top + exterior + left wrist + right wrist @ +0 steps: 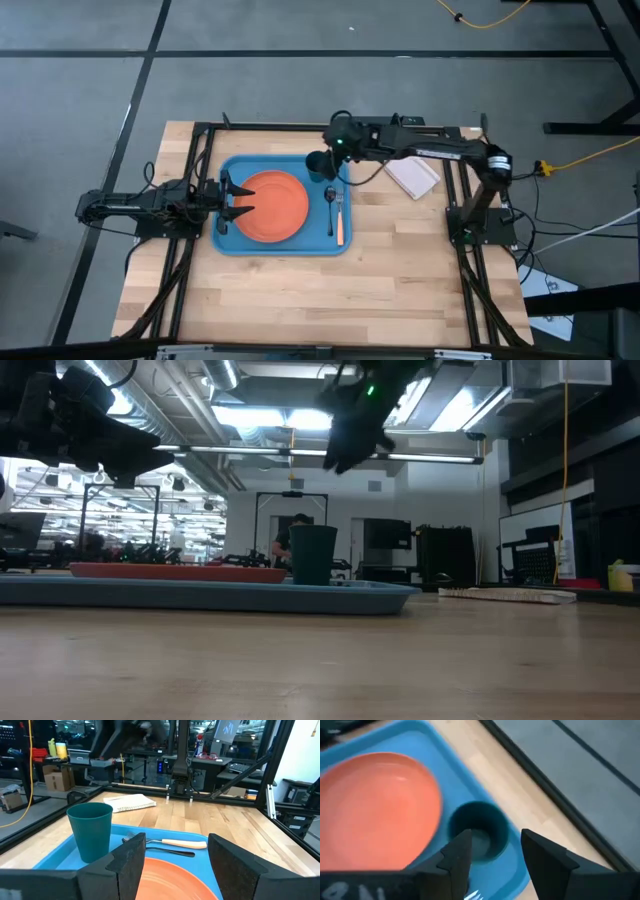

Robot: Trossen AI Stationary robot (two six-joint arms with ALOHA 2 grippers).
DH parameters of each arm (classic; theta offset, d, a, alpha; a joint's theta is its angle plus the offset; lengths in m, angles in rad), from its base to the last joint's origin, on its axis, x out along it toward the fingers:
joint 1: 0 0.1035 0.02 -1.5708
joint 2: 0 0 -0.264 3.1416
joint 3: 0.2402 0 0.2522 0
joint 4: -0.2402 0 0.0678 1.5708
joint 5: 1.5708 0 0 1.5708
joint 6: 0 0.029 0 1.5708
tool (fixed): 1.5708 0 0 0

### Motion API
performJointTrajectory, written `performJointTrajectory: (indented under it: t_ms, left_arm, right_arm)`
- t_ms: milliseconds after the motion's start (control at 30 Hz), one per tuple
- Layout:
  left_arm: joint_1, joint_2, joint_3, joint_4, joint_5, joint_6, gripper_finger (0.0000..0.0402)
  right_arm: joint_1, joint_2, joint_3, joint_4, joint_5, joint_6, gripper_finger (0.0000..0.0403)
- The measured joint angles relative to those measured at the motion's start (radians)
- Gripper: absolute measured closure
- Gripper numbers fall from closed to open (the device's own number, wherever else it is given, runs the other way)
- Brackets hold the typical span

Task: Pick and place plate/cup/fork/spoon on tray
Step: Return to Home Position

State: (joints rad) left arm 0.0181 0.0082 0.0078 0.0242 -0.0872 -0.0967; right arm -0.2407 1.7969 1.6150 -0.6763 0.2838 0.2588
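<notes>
The light-blue tray (228,240) lies left of the middle of the table. On it rest the orange plate (272,205), the teal cup (318,165) upright at the far right corner, and the dark spoon (331,203) beside the orange-handled fork (340,222) along the right side. My right gripper (495,855) is open and hangs above the cup (480,832), clear of it in the low view (350,445). My left gripper (235,200) is open and raised over the plate's left edge (170,880).
A white pad (412,177) lies on the table right of the tray, near the far edge. Dark frame rails (200,180) run along the table's left, far and right sides. Bare wood lies between the tray and the near edge.
</notes>
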Motion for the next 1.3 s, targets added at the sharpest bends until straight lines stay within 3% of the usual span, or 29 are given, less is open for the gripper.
performJointTrajectory:
  t_ms: [133, 433, 600, 733, 867, 1100, 1300]
  left_arm:
    - [0.000, 0.000, 0.000, 0.000, 0.000, 0.000, 0.0194]
    - [0.000, 0.000, 0.000, 0.000, 0.000, 0.000, 0.0194]
    - [0.000, 0.000, 0.000, 0.000, 0.000, 0.000, 0.0194]
    - [0.000, 0.000, 0.000, 0.000, 0.000, 0.000, 0.0194]
    - [0.000, 0.000, 0.000, 0.000, 0.000, 0.000, 0.0194]
    - [0.000, 0.000, 0.000, 0.000, 0.000, 0.000, 0.0194]
    - [0.000, 0.000, 0.000, 0.000, 0.000, 0.000, 0.0194]
  right_arm:
    - [0.046, -0.072, 0.001, -0.059, -0.045, 0.065, 0.0227]
    - [0.165, -0.085, 0.000, -0.144, -0.050, 0.006, 0.0227]
    - [0.229, -0.132, -0.098, -0.189, -0.054, 0.112, 0.0227]
    - [0.290, -0.278, -0.332, -0.123, 0.004, 0.164, 0.0227]
    - [0.321, -0.511, -0.626, 0.064, -0.024, 0.262, 0.0227]
    - [0.351, -0.860, -1.049, 0.311, -0.049, 0.287, 0.0227]
    - [0.352, -1.101, -1.374, 0.737, -0.057, 0.195, 0.0227]
